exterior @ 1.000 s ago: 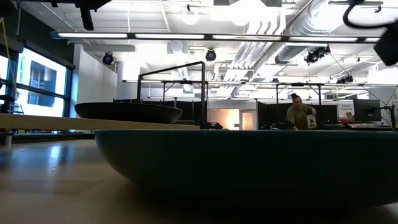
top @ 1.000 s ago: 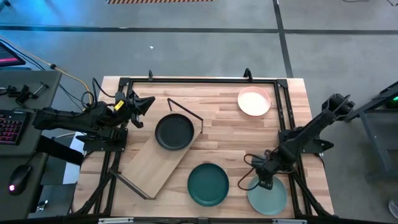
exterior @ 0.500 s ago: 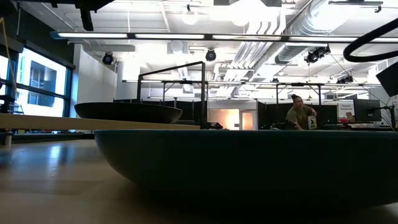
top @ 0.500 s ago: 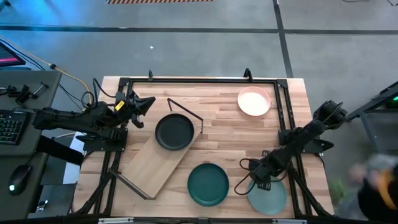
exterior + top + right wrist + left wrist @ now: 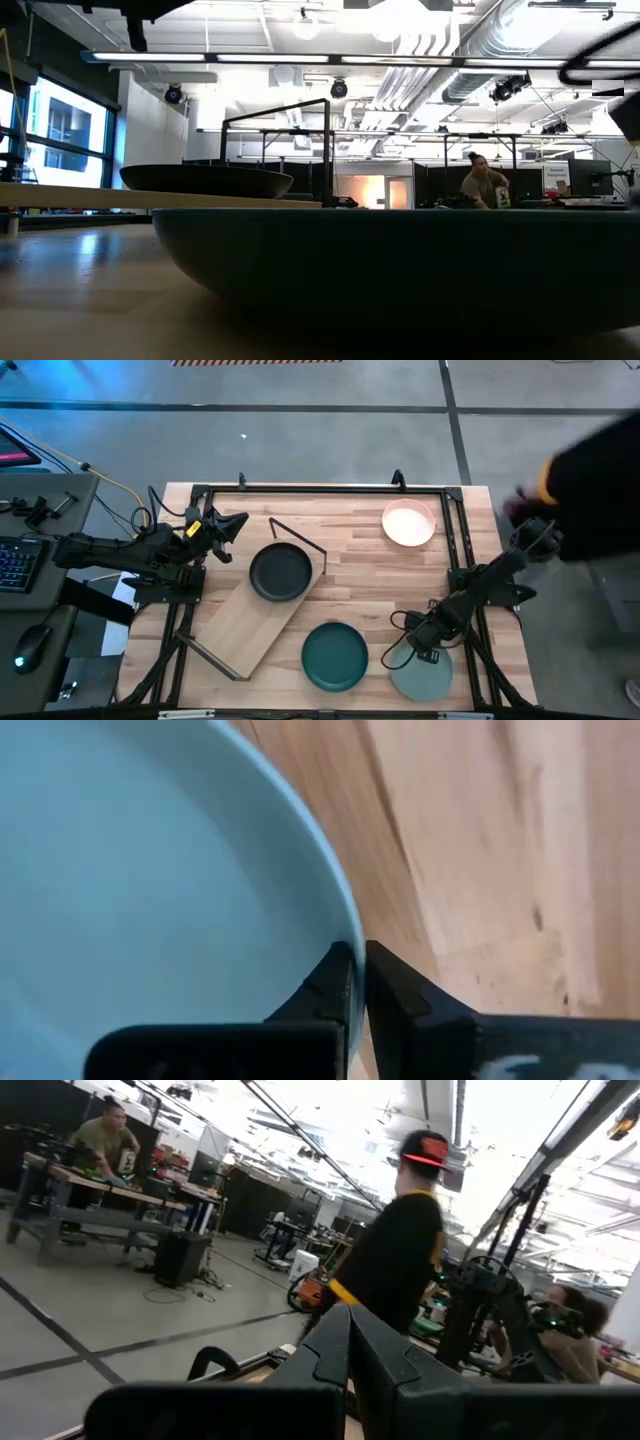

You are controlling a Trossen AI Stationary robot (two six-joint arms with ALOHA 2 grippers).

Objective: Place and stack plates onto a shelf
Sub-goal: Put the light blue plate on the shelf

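The pale sage plate (image 5: 426, 674) lies near the table's near right corner, and my right gripper (image 5: 424, 651) is shut on its far rim. The dark teal plate (image 5: 334, 656) rests on the table to its left and fills the low view (image 5: 400, 270). On the slanted plywood shelf (image 5: 250, 628) sits the black plate (image 5: 280, 573). At the far right, on the table, lies the cream plate (image 5: 408, 523). My left gripper (image 5: 232, 524) waits shut beyond the shelf's far left end, touching nothing. My right gripper pinches the sage plate's rim (image 5: 340, 925) between its two fingers, one finger (image 5: 325, 982) inside the plate and the other outside. It comes almost straight down from the table's right side, at the plate's far edge (image 5: 418, 658). Whether the plate is off the table I cannot tell.
Black rod frames (image 5: 300, 540) stand at the shelf's ends, and a black frame (image 5: 455, 530) runs along the table's edges. A person's dark sleeve (image 5: 590, 470) reaches in beyond the table's far right corner. Bare wood lies between the shelf and the cream plate.
My right gripper has shut on the sage plate's far rim, staying roughly in place. A person in dark clothing has come into the high view at the right.
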